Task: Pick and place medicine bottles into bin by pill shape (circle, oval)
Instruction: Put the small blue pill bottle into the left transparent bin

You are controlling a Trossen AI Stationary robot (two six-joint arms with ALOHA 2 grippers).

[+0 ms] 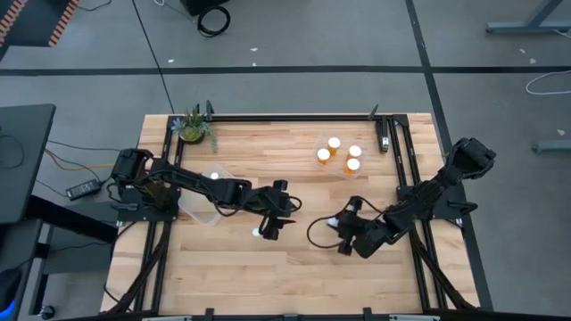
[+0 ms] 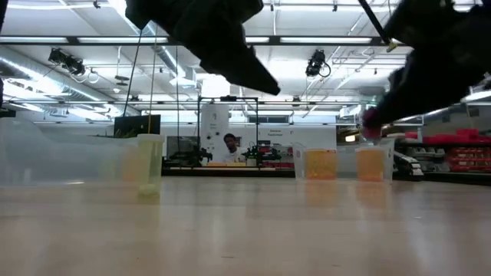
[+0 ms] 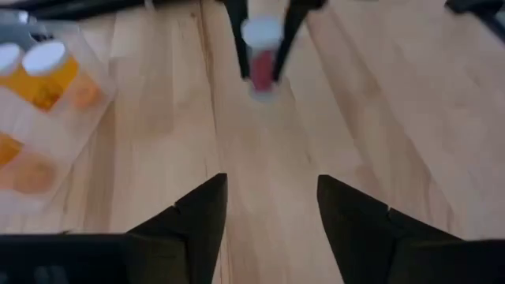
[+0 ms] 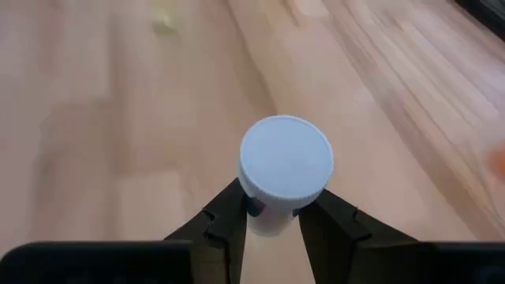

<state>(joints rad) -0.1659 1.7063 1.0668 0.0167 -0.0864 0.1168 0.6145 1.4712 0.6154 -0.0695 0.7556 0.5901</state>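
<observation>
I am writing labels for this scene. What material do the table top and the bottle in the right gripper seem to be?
Table top: likely wood, matte, with visible grain and plank seams.
Bottle in the right gripper: probably plastic; smooth white cap, a reddish body in the left wrist view. The body's material is less certain.

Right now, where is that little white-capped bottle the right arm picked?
The white-capped bottle sits between the right pincer's fingers near the table's middle, facing the left pincer.
</observation>
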